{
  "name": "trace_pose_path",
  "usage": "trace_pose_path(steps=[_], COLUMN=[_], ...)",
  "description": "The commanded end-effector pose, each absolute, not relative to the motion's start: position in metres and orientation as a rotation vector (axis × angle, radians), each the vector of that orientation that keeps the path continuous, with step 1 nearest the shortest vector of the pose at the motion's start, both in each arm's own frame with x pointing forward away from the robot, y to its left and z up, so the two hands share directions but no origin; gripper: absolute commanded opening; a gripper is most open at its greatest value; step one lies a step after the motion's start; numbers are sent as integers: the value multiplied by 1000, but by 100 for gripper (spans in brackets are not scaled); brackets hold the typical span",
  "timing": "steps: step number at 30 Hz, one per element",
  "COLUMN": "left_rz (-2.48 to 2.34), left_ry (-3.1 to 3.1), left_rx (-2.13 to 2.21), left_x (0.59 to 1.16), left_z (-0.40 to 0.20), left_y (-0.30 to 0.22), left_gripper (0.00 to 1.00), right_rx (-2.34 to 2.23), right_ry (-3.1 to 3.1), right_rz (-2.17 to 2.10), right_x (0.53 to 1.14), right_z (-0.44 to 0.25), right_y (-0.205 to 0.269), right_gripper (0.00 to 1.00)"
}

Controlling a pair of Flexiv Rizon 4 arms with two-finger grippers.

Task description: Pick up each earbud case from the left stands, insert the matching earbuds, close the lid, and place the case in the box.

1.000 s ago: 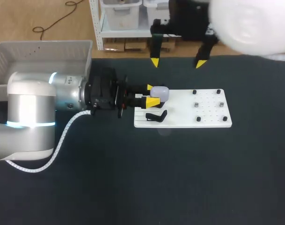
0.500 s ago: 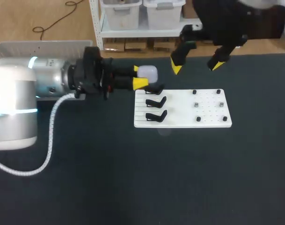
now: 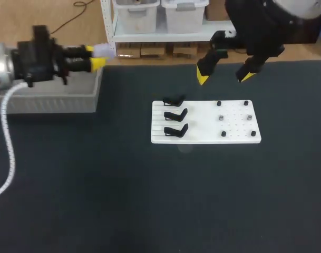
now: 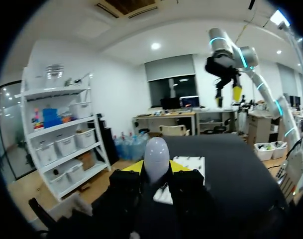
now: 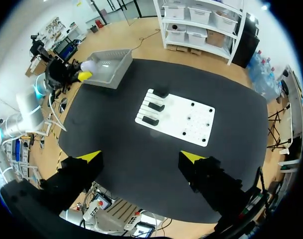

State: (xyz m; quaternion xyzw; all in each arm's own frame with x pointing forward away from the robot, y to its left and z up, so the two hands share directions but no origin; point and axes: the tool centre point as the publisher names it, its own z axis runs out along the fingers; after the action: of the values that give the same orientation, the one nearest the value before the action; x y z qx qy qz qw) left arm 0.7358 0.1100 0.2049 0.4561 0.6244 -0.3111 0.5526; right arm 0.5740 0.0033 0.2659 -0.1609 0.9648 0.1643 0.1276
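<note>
Head view: the left arm (image 3: 23,60) enters at the far left. The left jaws are clamped on a pale lilac, egg-shaped earbud case (image 3: 104,50), one yellow fingertip (image 3: 97,63) on each side. The earbud case is held by the right end of the grey plastic box (image 3: 49,99). On the dark desk (image 3: 149,200) lies a white rectangular board (image 3: 239,138) with three black stands (image 3: 176,114) on its left part and small dark pegs (image 3: 222,118) on its right. The right jaws stand open above the desk's far edge, beyond the board.

Left wrist view: the earbud case (image 4: 156,158) stands upright, gripped between both fingers (image 4: 181,168). The board (image 4: 191,163) lies ahead.

Right wrist view: the right jaws' fingertips (image 5: 91,156) are wide apart, holding nothing, high over the desk. The board (image 5: 191,124), box (image 5: 111,64) and earbud case (image 5: 88,66) lie well ahead.
</note>
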Motion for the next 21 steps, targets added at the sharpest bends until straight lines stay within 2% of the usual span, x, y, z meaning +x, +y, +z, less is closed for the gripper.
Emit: trace_pose_path(steps=[1, 11, 20, 21], left_rz=[-446, -249, -230, -230], left_ry=[1600, 1796, 1845, 1850], left_rx=[965, 1042, 1034, 1031], left_x=[767, 836, 851, 851], left_z=[196, 151, 132, 131], left_y=[142, 208, 229, 231], left_gripper=[0, 0, 0, 15], right_rx=[-466, -466, -466, -466], right_ry=[2804, 2804, 2804, 2804], right_rz=[478, 478, 478, 478], right_x=[573, 573, 573, 573], right_z=[266, 266, 266, 266], right_y=[3, 3, 3, 3], right_gripper=[100, 100, 100, 100])
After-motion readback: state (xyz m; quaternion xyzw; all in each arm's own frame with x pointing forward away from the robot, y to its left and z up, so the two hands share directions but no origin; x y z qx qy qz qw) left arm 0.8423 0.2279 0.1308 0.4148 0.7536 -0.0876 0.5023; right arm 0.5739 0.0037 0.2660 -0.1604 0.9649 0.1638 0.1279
